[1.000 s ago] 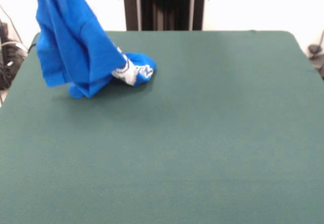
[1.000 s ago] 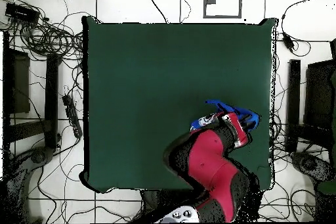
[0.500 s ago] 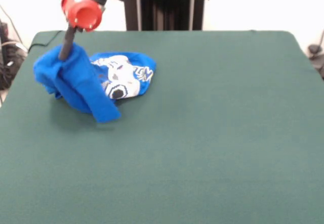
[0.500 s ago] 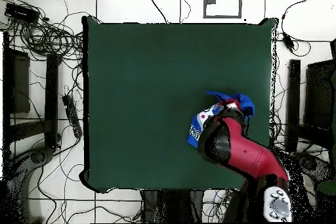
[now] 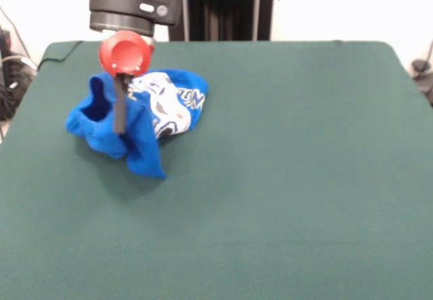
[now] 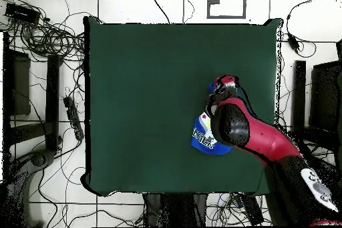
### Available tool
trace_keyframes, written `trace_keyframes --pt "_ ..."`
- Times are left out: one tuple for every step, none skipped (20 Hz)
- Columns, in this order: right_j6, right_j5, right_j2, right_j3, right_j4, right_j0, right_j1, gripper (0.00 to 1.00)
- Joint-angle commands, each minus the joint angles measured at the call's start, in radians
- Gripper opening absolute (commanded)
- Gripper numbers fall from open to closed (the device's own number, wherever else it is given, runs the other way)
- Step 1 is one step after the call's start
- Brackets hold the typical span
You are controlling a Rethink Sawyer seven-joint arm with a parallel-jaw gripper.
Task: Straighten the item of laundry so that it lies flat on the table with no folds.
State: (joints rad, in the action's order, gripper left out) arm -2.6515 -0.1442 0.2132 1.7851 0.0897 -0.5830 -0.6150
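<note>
Your T-shirt point(image 5: 145, 114) sits crumpled on the table point(image 5: 284, 178), close to the robot's edge and toward the left corner as the front camera sees it. Half a second ago its bunched blue part lay further left; now that part has shifted right and slightly toward the camera, piled against the white print. A loose blue flap hangs down at the front of the heap, and part of the white controller print faces up on the side nearer the table's centre.

The gripper point(image 5: 120, 120) has come in over the shirt: a second ago only its tip showed at the top edge, and now the black wrist and red cap stand directly above the heap. One dark finger point(image 5: 121, 107) runs down into the blue folds, pinching the cloth.

From overhead, the arm point(image 6: 257, 135) covers most of the shirt point(image 6: 202, 138); only the lettered end shows beside it.
</note>
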Motion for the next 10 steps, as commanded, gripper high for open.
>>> trace_keyframes --pt "-0.027 0.186 0.465 0.084 0.029 -0.07 0.048 0.0" --pt "-0.019 0.195 0.467 0.079 0.026 -0.066 0.052 0.0" --pt "-0.012 0.214 0.464 0.077 0.016 -0.058 0.047 0.0" --pt "-0.016 0.213 0.482 0.08 0.013 -0.064 0.057 0.0" --pt "-0.02 0.211 0.501 0.083 0.011 -0.071 0.067 0.0" --pt "-0.023 0.211 0.508 0.086 0.008 -0.072 0.071 0.0" --pt "-0.029 0.205 0.536 0.091 0.008 -0.084 0.083 0.0" --pt "-0.032 0.206 0.556 0.093 0.004 -0.095 0.092 0.0" --pt "-0.04 0.204 0.581 0.103 0.001 -0.105 0.099 0.0" --pt "-0.037 0.211 0.59 0.102 0.0 -0.111 0.101 0.0"
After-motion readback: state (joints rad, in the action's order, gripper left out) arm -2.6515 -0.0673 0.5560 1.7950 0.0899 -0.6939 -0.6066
